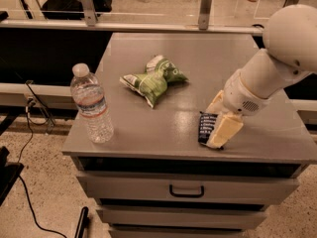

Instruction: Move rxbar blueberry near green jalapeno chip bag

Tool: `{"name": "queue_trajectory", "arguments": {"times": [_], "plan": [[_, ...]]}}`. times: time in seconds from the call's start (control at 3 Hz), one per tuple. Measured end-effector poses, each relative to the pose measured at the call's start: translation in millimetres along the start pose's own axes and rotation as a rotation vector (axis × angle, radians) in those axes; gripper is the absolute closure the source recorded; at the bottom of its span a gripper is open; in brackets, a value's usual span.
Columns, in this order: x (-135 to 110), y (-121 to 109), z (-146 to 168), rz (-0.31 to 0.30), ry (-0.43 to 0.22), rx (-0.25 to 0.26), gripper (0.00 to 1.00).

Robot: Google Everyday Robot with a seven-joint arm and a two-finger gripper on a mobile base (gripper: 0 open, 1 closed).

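The robot's gripper (220,133) is down at the rxbar blueberry (206,128), to the right of the green jalapeno chip bag (153,78) and nearer the cabinet's front edge than the bag. Its cream tip is pressed against the bar's right side. From where I stand I cannot tell whether it has closed on the wrapper or is only touching it. The dark navy bar lies on the grey cabinet top (198,53), well apart from the bag. The white arm (267,68) reaches up and away to the bag's right.

The job looks to be at the pick-up step, with the carry not yet made. The next move seems to call for a firm hold on the thin wrapper, a lift, and a short trip left and back to set it down just beside the bag.

Pale lines of text show on the bar but cannot be read. Nothing is legible on the crumpled green-and-white bag, nor on the label of the water bottle (91,105) standing to the bag's left
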State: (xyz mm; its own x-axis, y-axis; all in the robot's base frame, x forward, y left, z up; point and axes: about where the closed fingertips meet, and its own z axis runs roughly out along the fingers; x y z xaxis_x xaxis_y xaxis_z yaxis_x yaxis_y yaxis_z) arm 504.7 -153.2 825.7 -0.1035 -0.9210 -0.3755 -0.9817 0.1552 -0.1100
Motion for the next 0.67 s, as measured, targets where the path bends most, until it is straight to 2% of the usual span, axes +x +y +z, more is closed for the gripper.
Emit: {"name": "queue_trajectory", "arguments": {"times": [0.33, 0.67], "plan": [[-2.3, -0.7, -5.5, 0.0, 0.0, 0.0, 1.0], [-5.1, 3.3, -0.9, -0.014, 0.002, -0.016, 1.0]]}}
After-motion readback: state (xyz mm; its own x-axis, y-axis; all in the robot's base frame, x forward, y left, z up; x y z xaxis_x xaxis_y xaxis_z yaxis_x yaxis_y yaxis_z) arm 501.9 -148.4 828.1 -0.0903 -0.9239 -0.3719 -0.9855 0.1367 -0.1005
